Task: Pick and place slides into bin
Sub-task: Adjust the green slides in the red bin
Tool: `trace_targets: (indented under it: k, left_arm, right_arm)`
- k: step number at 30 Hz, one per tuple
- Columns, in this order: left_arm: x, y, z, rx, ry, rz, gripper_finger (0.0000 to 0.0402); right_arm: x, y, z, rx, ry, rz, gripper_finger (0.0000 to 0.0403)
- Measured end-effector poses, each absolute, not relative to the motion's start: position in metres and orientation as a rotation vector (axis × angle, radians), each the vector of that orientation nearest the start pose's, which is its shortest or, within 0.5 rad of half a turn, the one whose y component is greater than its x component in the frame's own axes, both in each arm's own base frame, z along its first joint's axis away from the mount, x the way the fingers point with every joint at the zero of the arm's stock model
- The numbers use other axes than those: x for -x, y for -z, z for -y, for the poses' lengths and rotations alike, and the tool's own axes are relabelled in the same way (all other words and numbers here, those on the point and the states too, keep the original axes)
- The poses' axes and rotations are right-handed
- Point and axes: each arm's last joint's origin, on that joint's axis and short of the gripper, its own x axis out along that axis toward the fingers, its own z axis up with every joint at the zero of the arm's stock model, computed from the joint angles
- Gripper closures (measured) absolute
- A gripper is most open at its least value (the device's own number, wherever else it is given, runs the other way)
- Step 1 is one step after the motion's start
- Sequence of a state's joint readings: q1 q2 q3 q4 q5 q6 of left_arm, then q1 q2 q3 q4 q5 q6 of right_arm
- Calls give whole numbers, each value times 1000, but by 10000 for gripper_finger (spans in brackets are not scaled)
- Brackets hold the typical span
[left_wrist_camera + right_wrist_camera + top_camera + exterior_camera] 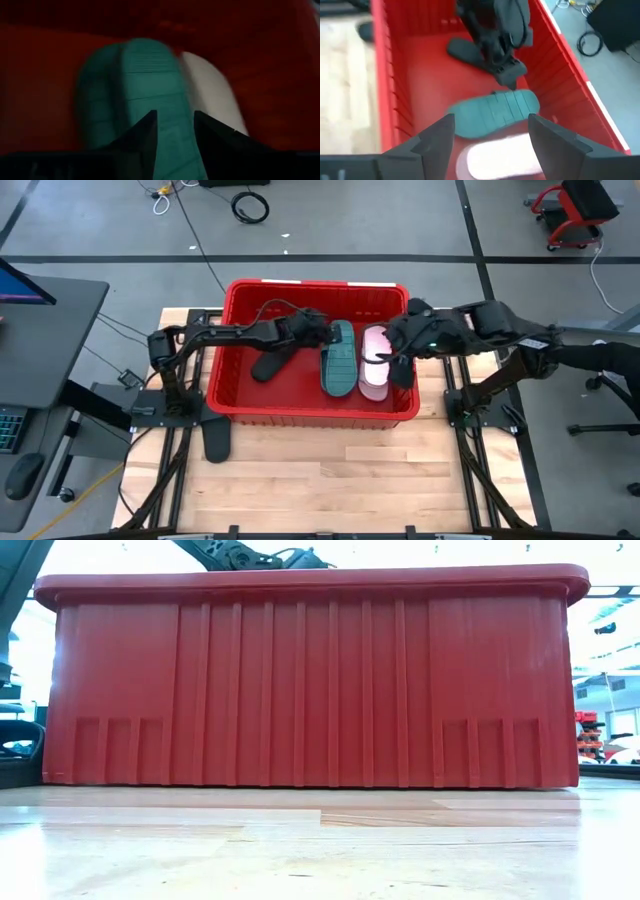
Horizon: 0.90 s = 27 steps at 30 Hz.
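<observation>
Left gripper (322, 332) over the bin (240, 408), fingers apart just above the teal slide (339, 360). Right gripper (490, 137) wide open over the pink slide (374, 362). Black slide (268, 364) beside; another (217, 438) seemingly outside.

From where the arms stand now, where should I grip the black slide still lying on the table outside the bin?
Take the black slide from straight above, pinching across its narrow width. It lies flat beside the bin, long axis pointing away from it, with open table on three sides.
</observation>
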<state>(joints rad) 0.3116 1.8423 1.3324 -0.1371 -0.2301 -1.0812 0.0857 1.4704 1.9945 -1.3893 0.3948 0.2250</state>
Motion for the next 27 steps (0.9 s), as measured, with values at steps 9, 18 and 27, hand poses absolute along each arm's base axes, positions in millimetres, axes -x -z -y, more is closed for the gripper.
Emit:
trace_targets:
  k: [9,18,27]
  left_arm:
    - [-358,-278,-123,632,-663,-488,290]
    - [-307,-343,-98,378,-600,-474,292]
    - [-240,-388,-76,319,-675,-433,298]
  right_arm:
    - [-262,-396,16,15,429,-1046,144]
    - [-298,-333,60,141,389,-1173,144]
    - [-328,-279,114,147,295,-1324,144]
